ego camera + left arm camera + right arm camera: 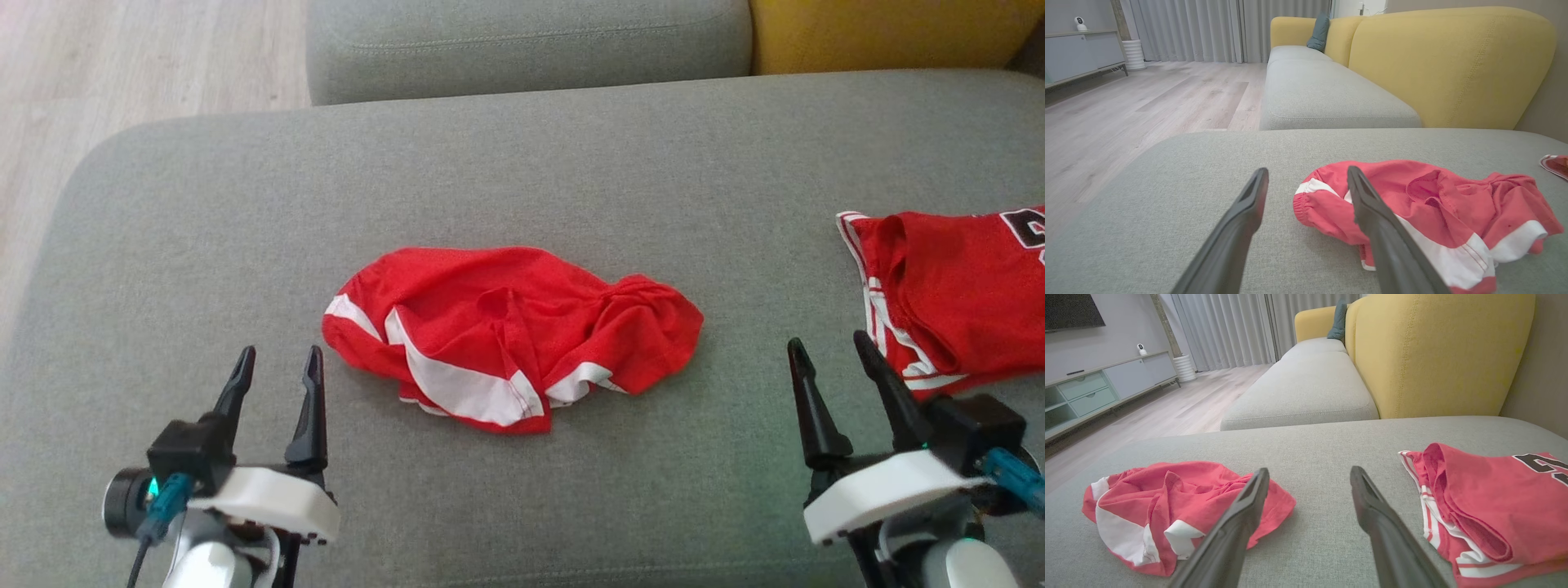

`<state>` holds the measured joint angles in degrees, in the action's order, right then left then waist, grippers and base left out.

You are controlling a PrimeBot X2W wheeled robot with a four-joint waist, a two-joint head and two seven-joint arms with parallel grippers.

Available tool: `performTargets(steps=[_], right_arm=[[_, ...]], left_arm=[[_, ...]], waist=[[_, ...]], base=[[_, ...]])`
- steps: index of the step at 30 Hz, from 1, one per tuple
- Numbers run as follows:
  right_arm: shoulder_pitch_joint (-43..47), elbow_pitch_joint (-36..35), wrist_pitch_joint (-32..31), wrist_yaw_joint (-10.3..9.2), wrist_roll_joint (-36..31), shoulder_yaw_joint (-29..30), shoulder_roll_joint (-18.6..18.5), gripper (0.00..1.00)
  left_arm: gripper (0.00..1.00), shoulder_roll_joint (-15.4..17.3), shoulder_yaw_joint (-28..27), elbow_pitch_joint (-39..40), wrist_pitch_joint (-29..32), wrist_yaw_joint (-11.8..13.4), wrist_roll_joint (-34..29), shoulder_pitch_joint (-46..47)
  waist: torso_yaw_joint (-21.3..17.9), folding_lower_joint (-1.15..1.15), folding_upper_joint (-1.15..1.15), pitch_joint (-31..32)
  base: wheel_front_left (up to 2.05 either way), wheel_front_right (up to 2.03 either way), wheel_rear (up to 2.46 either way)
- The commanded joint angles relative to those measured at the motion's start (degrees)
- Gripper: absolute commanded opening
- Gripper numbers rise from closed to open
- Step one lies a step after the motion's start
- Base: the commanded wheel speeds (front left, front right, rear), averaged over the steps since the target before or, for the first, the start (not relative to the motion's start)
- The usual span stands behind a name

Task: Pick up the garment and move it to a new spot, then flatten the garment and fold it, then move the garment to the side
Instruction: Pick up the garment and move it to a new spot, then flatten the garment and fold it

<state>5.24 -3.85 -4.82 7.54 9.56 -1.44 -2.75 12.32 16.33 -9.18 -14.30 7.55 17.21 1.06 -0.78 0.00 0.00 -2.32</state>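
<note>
Currently both arms sit low in the head view, fingers pointing up the frame.

- Left end effector (280, 351): lower left of frame, fingers parted, released, nothing between them. It sits just left of the garment and does not touch it.
- Right end effector (827, 340): lower right of frame, fingers also spread, released, empty. Its outer finger overlaps the near edge of the folded jersey in this view; whether they touch, I cannot tell.
- Red shorts (510, 335): the task garment, crumpled in a loose heap at centre frame on the grey sofa seat (522, 163). White side stripes show along the lower edge and left end, and the cloth is bunched and gathered toward the right end. The left wrist view shows an elastic hem at the heap's left end.
- Red jersey (955, 294): right edge of frame, folded flat, with white and red trim along its left side and dark lettering cut off at the frame edge. It lies well apart from the shorts, with bare grey fabric between them.
- Surroundings: a second grey seat cushion (1331, 94) at top centre, a yellow backrest (1453, 61) at upper right, and pale wood floor (122, 65) at upper left. A teal pillow (1318, 30) lies at the sofa's far end in the left wrist view.
</note>
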Motion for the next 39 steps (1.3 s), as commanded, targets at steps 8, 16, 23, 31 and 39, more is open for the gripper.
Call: performTargets(steps=[8,16,23,31,39], right_arm=[[-1.3,-2.7,-0.5,-0.05,-0.3,-1.2,-0.9,1.0],[-1.3,-2.7,-0.6,-0.05,-0.5,-1.0,-0.8,1.0],[-3.0,-2.2,-2.1,-0.05,-0.1,-5.8,-2.0,1.0],[-8.2,3.4,-5.5,-0.05,3.8,-19.4,-4.2,1.0],[-16.6,13.6,-5.2,-0.05,7.5,-28.1,-5.1,1.0]], left_arm=[[1.0,0.7,-1.9,2.5,-0.7,-0.1,-1.1,1.9],[1.0,0.6,-1.6,2.4,-0.7,-0.1,-1.6,2.5],[1.0,0.3,-1.2,2.8,-0.7,-0.3,-2.1,4.1],[1.0,-0.9,-0.8,3.5,-0.7,-0.8,-2.8,6.6],[1.0,-3.3,-0.7,3.8,-0.7,-1.7,-3.9,8.8]], waist=[[0.2,0.0,0.0,0.0],[0.8,0.0,0.0,-0.4],[2.5,0.0,0.0,-1.6],[5.7,0.0,0.0,-4.0],[10.1,0.0,0.0,-6.2]], base=[[0.0,0.0,0.0],[0.0,0.0,0.0],[0.0,0.0,0.0],[0.0,0.0,0.0],[0.0,0.0,0.0]])
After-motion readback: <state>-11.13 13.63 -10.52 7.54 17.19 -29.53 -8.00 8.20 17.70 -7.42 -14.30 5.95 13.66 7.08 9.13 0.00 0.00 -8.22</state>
